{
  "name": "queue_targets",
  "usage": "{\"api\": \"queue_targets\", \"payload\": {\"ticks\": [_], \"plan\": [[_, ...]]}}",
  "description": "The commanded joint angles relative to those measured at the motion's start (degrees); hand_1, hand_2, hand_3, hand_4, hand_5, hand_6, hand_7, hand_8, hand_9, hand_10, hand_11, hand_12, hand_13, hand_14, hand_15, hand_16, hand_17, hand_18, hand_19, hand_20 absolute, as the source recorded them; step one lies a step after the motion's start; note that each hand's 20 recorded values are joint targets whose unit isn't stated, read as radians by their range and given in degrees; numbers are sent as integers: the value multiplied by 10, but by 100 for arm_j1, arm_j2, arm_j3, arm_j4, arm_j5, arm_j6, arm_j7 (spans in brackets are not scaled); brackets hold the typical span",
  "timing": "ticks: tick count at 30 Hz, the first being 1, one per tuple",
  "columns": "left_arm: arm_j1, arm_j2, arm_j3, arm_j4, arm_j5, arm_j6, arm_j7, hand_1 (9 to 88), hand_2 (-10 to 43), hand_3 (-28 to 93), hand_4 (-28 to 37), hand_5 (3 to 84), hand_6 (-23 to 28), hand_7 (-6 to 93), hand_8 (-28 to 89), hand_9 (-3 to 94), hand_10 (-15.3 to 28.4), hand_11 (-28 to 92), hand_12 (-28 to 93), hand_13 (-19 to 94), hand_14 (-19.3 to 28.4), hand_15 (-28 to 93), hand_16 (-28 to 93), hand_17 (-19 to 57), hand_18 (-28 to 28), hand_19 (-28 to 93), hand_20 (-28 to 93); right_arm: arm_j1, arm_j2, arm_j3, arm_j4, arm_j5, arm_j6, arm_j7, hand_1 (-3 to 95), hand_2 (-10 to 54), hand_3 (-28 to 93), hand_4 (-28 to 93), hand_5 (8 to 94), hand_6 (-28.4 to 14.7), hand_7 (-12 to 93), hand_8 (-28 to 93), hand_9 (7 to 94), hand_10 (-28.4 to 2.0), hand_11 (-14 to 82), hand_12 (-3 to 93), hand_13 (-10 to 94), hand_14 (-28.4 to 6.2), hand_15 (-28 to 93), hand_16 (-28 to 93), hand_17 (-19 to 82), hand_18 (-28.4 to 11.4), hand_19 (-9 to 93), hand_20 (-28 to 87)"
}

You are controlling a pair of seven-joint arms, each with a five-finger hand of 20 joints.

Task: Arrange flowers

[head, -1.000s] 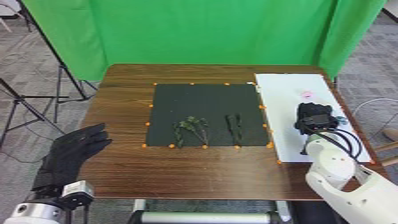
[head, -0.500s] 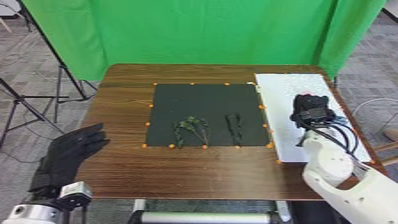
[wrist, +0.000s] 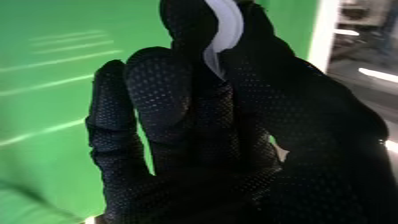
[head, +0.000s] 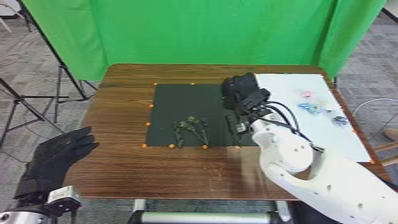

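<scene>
Black-gloved, my left hand (head: 58,156) is nearly closed; leafy stems (head: 190,125) lie on the dark mat (head: 182,100); my right hand (head: 240,92) — pinching a pale, curved piece (wrist: 231,22) — is over its right side; a pink flower (head: 306,94) and blue flower (head: 309,107) sit on white sheeting (head: 289,85).

Passable over tabletop (head: 117,117) left of dark mat (head: 182,97); blocked over mat's far right corner by right hand (head: 242,92).

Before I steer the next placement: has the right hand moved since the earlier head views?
Yes. The right hand has gone left, from over the white sheet to over the right part of the dark mat.
</scene>
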Motion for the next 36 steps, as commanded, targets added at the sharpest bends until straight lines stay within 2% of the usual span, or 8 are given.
{"api": "queue_targets", "payload": {"ticks": [1, 5, 8, 12, 16, 21, 27, 36], "plan": [[-212, -170, 99, 45, 58, -76, -165, 266, 61, 827, -140, 456, 139, 135, -84, 378, 220, 352, 87, 272, 283, 578, -123, -99, 213, 565, 113, -132, -1634, -265, 184, -292, -97, -395, 573, -95, 767, -283, 801, -7, 281, 74, 912, -63, 136, 414, 728, -56, 630, 356, 290, -232, 816, 266], [-591, -295, 258, 145, 205, -290, -428, 266, 61, 827, -140, 456, 139, 136, -84, 378, 221, 351, 87, 272, 283, 578, -123, -99, 213, 565, 113, -493, -2222, -231, 543, -543, -152, -627, 572, -95, 769, -283, 800, -6, 283, 72, 913, -62, 136, 412, 727, -55, 629, 357, 289, -231, 814, 268], [-658, -327, 288, 168, 274, -397, -477, 266, 61, 828, -140, 456, 139, 135, -85, 378, 221, 352, 88, 272, 283, 578, -122, -99, 213, 565, 113, -744, -2478, -184, 715, -637, -181, -717, 568, -95, 771, -283, 799, -4, 285, 70, 913, -61, 136, 412, 727, -55, 630, 357, 288, -230, 813, 269], [-705, -380, 289, 183, 295, -415, -521, 267, 62, 827, -141, 456, 139, 135, -85, 378, 220, 352, 87, 272, 283, 578, -123, -99, 213, 565, 113, -953, -2716, -112, 963, -808, -311, -813, 565, -95, 772, -283, 797, -4, 287, 67, 912, -62, 138, 411, 727, -55, 631, 354, 287, -228, 811, 271], [-938, -313, 372, 260, 316, -504, -549, 267, 61, 827, -140, 457, 139, 136, -85, 379, 220, 353, 87, 272, 283, 579, -122, -99, 213, 564, 113, -838, -2784, -138, 1283, -910, -251, -712, 564, -95, 771, -283, 795, -3, 290, 63, 911, -61, 139, 409, 726, -53, 631, 354, 285, -227, 809, 272], [-1117, -196, 481, 307, 292, -453, -449, 266, 61, 828, -139, 457, 139, 136, -85, 380, 221, 353, 87, 273, 283, 579, -123, -99, 213, 565, 113, -677, -2919, -104, 1634, -898, -242, -586, 563, -95, 770, -283, 795, -2, 293, 58, 909, -61, 140, 406, 727, -53, 630, 352, 282, -225, 805, 273], [-1305, 57, 607, 354, 206, -362, -370, 267, 61, 827, -140, 457, 138, 137, -85, 381, 222, 351, 86, 274, 283, 579, -123, -99, 213, 564, 113, -712, -3125, 19, 1859, -1035, -390, -529, 559, -95, 771, -283, 791, 1, 292, 49, 909, -64, 141, 400, 726, -53, 629, 348, 279, -225, 803, 275], [-1357, -40, 602, 358, 263, -408, -494, 267, 60, 828, -140, 456, 138, 136, -84, 381, 221, 353, 88, 273, 284, 579, -123, -99, 213, 564, 113, -895, -3259, 97, 1748, -970, -621, -591, 534, -95, 767, -283, 776, -4, 295, 40, 894, -71, 144, 388, 705, -63, 634, 343, 264, -226, 799, 277]]}}
